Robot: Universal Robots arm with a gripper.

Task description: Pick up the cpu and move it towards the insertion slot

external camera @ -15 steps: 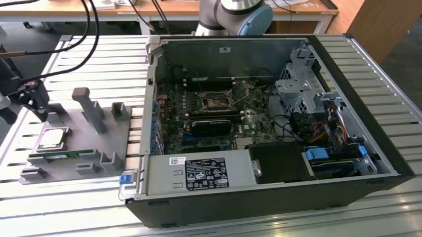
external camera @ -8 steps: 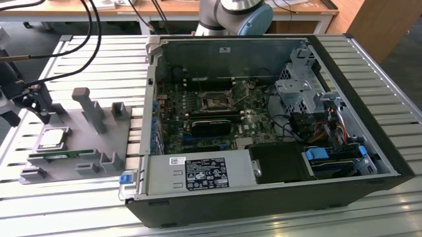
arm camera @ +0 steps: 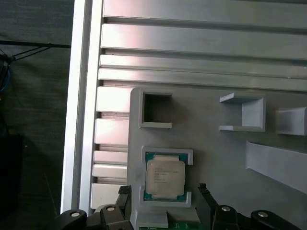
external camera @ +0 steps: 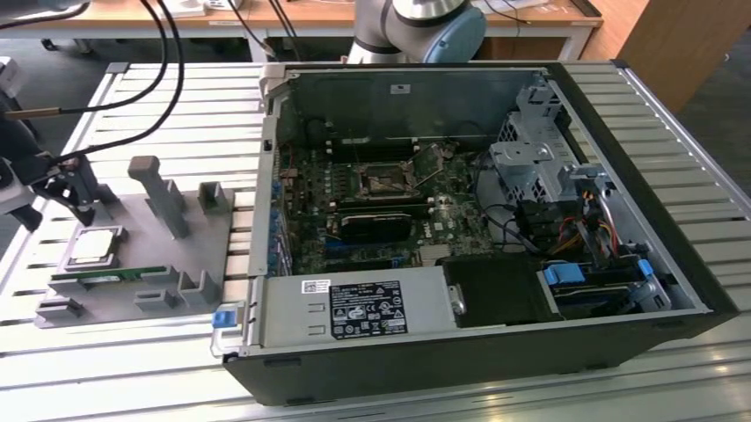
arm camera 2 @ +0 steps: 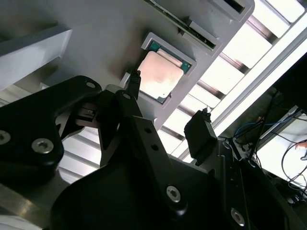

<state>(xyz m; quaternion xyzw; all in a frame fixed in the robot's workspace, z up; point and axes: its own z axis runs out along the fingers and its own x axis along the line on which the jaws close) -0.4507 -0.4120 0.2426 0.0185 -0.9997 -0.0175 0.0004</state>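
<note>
From here I see the cpu [arm camera: 165, 176] lying flat, silvery top up, in its square recess of the grey tray [arm camera: 216, 158]. The tray sits on the slatted table [external camera: 153, 352] at the exterior view's left. In that view the cpu [external camera: 94, 246] is towards the tray's [external camera: 176, 264] left edge, with the long green memory stick [external camera: 108, 278] in its own slot just nearer the camera.

The tool [arm camera: 163, 188] hangs over the chip with its jaws spread, holding nothing. In both wrist views one dark finger stands to either side of the recess. The fingertips [arm camera 2: 137, 76] stop short of the tray. In the second wrist view the tool [arm camera 2: 170, 96] and its black linkage cover much of the tray [arm camera 2: 96, 38], but the cpu [arm camera 2: 161, 73] shows between the fingers. In the exterior view the tool [external camera: 65, 204] is small and dark, and partly cut off at the left border.

The open computer case [external camera: 493, 360] lies on its side, right of the tray and well apart from the chip. Inside it, the insertion slot [external camera: 384, 180] sits on the motherboard towards the far wall, a metal frame with a dark centre. Cables and a drive cage crowd the right side of the case. I cannot make out the socket's details.
</note>
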